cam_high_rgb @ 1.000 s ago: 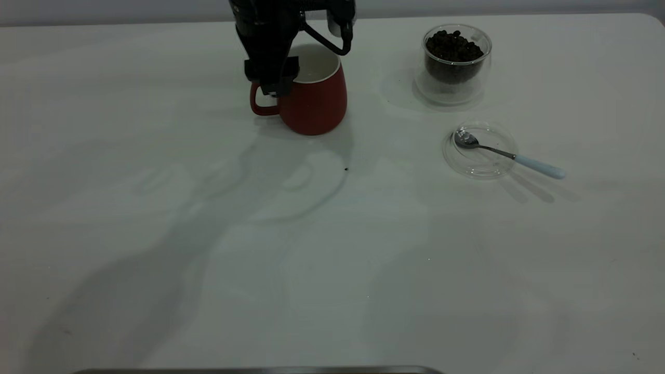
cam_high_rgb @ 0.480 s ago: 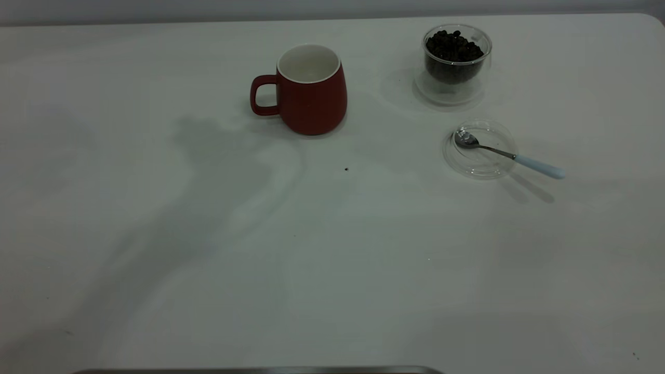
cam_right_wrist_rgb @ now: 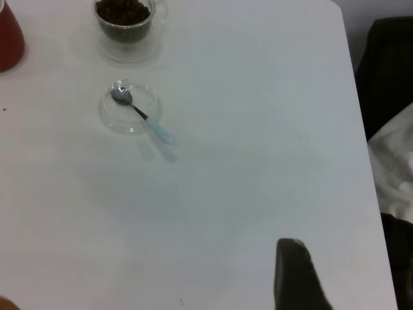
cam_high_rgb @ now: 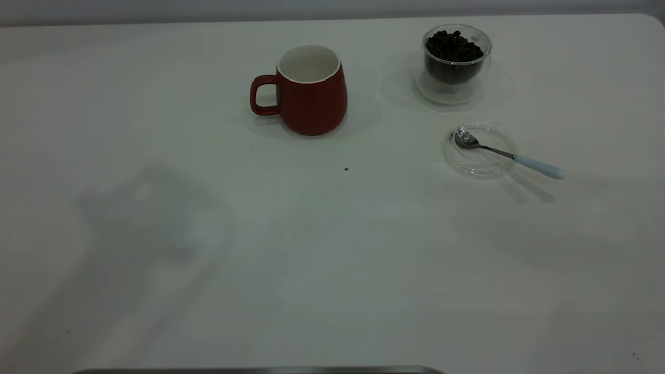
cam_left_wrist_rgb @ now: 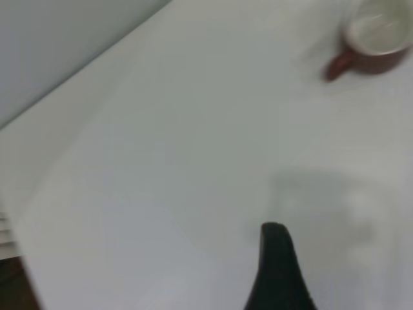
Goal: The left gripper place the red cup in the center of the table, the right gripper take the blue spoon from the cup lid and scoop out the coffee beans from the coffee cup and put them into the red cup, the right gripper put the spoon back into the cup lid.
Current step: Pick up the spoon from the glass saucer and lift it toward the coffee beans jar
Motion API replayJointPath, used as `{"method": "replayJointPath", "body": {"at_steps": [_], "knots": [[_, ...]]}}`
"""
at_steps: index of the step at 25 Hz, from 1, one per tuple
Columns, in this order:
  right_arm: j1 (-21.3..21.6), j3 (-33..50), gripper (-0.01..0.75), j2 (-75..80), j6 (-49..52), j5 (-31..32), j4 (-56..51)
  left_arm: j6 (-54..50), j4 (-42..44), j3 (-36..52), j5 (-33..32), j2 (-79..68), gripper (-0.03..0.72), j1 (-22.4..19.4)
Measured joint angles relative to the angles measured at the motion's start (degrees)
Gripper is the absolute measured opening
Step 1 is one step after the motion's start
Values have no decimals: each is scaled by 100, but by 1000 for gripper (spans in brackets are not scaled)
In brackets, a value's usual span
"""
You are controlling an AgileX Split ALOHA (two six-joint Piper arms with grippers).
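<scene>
The red cup (cam_high_rgb: pixel 311 91) stands upright on the tabletop (cam_high_rgb: pixel 332 249), handle toward my left side. The coffee cup (cam_high_rgb: pixel 453 63), full of coffee beans (cam_high_rgb: pixel 453 48), stands well to its right. Near it lies the cup lid (cam_high_rgb: pixel 480 150), with the blue spoon (cam_high_rgb: pixel 511 155) resting across it. One left finger (cam_left_wrist_rgb: pixel 279 271) and one right finger (cam_right_wrist_rgb: pixel 298 274) show; I cannot tell their spread.
</scene>
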State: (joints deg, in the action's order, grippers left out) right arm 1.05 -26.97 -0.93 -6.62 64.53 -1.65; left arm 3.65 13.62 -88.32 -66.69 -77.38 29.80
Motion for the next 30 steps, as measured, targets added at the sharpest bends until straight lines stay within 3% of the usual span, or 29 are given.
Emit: {"method": "replayJointPath", "body": {"at_steps": [5, 12, 19, 30], "knots": [[0, 0, 438, 0, 0, 0, 0, -22, -480, 1088, 0, 2220, 587, 0], [0, 0, 438, 0, 0, 0, 0, -91, -502, 2209, -5, 5446, 587, 0], [0, 0, 438, 0, 0, 0, 0, -497, -491, 3561, -5, 6983, 587, -94], [0, 0, 438, 0, 0, 0, 0, -499, -1208, 5387, 29, 7700, 587, -2159]]}}
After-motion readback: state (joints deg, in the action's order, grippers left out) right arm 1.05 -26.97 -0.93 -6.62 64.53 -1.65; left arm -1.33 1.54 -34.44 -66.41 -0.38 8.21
